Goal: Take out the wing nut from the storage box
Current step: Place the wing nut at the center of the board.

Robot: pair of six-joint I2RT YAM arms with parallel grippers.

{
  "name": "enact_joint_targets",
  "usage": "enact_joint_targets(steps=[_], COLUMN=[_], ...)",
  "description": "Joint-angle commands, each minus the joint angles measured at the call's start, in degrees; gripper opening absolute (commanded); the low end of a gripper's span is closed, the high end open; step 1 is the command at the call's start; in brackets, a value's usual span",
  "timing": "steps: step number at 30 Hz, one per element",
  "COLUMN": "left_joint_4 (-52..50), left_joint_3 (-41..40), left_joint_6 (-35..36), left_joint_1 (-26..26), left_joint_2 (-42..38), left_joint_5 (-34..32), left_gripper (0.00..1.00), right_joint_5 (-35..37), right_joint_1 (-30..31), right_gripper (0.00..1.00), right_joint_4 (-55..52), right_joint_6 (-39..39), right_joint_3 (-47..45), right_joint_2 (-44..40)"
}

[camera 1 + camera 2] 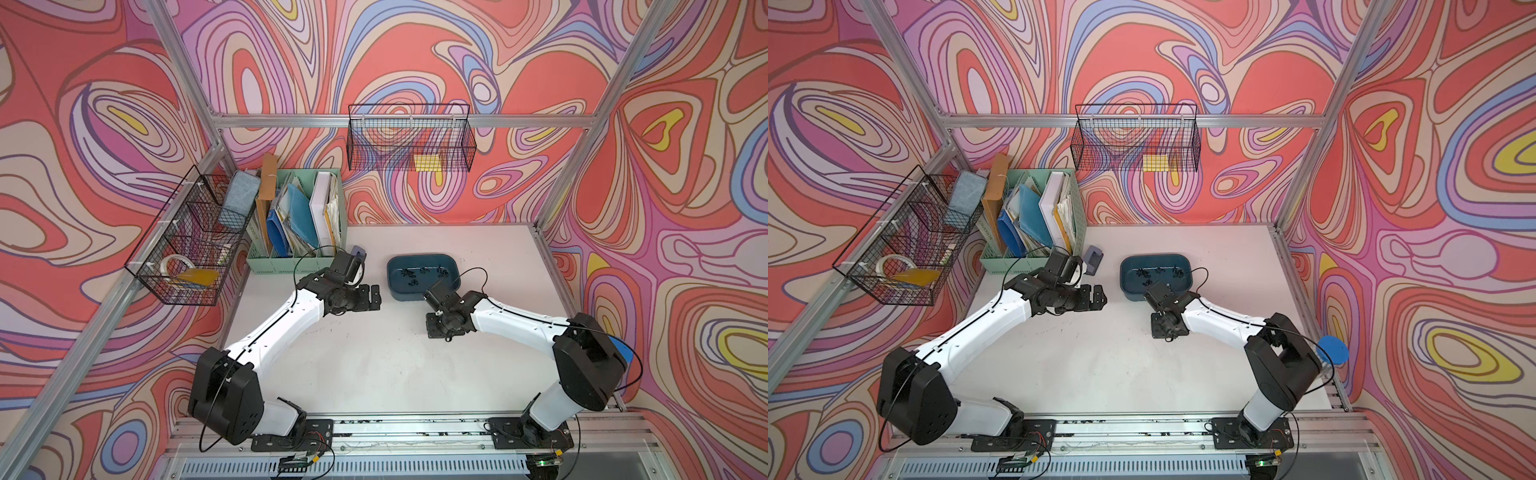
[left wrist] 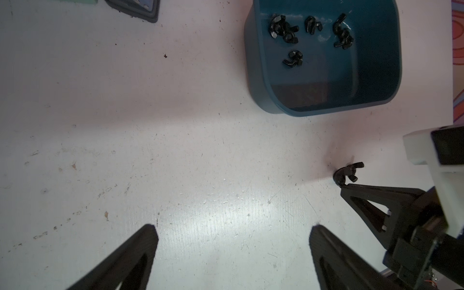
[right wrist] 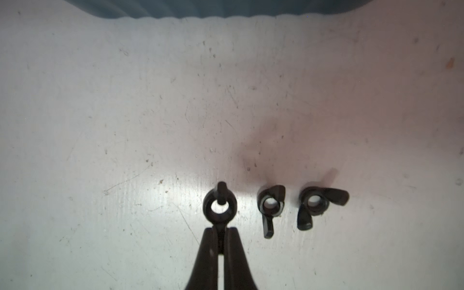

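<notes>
The dark teal storage box (image 1: 419,257) (image 1: 1154,256) (image 2: 256,82) sits at the back middle of the white table, with several black wing nuts (image 2: 285,29) (image 1: 422,272) lying in it. My right gripper (image 3: 221,229) (image 2: 342,185) hangs low over the table just in front of the box, shut on one wing of a black wing nut (image 3: 220,207) (image 2: 347,173). Two more wing nuts (image 3: 270,203) (image 3: 313,202) lie on the table beside it. To the left of the box my left gripper (image 1: 377,297) (image 1: 1102,296) (image 2: 233,228) stands open and empty.
A mint-green file organiser (image 1: 297,257) full of folders stands at the back left. Black wire baskets hang on the left wall (image 1: 183,249) and the back wall (image 1: 409,139). A small grey-blue object (image 1: 1093,259) lies between the organiser and the box.
</notes>
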Motion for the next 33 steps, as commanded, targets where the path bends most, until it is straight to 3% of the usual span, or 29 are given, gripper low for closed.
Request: enact_joint_targets(steps=[1, 33], left_joint_4=[-1.44, -1.13], left_joint_3=[-0.95, -1.52], left_joint_6=[-0.61, -0.79], left_joint_1=[-0.11, -0.06], left_joint_2=[-1.38, -1.41], left_joint_5=[0.96, 0.70], left_gripper=[0.99, 0.99], right_joint_5=[0.96, 0.96], right_joint_1=[0.67, 0.81], right_gripper=[0.00, 0.00], right_joint_4=[1.26, 2.83], right_joint_6=[2.38, 4.93], right_joint_3=[-1.04, -3.48], right_joint_2=[0.47, 5.40])
